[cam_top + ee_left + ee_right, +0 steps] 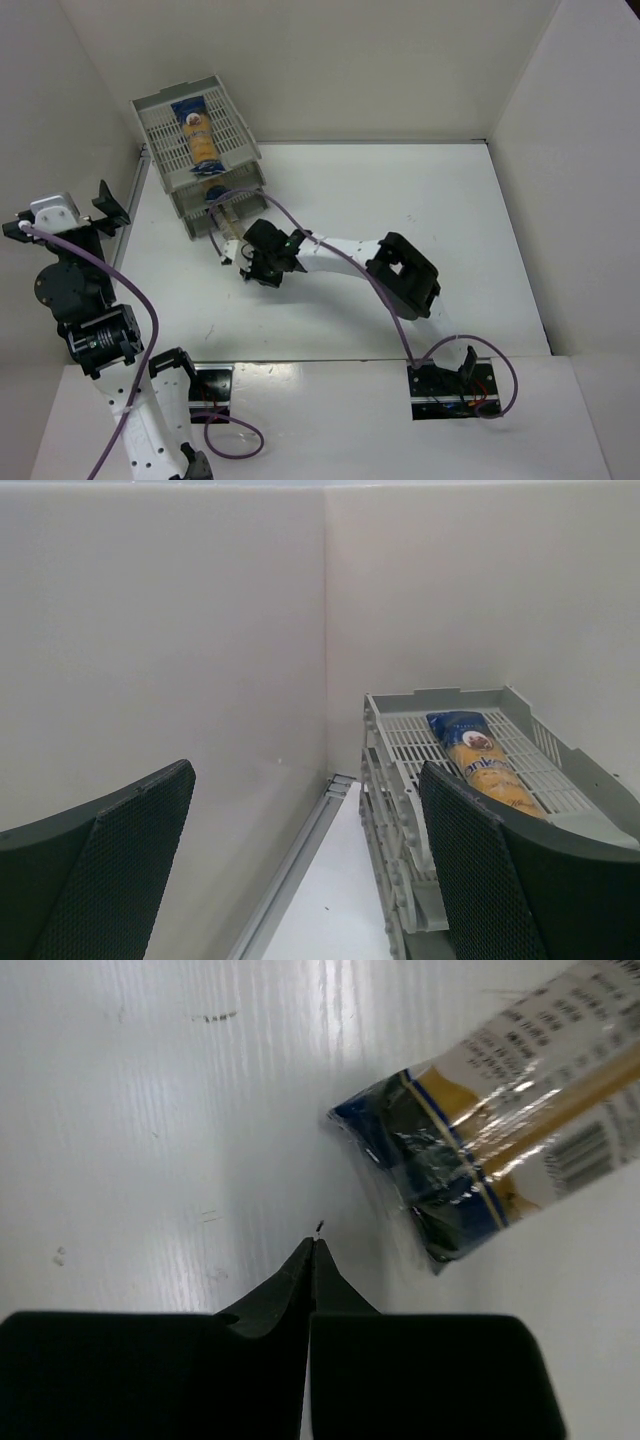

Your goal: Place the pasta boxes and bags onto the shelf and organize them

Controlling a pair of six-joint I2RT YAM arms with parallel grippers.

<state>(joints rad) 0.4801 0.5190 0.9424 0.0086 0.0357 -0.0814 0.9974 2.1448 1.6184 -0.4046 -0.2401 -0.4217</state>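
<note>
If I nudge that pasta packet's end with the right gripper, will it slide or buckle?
Probably slides: the pasta packet looks glossy on the smooth table. Its crinkled blue end may crumple first. Straight strands suggest a stiff body.

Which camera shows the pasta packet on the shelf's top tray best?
Top external: the packet lies whole and unobstructed. Left wrist hides its near end behind a claw finger. Right wrist shows only a different packet.
</note>
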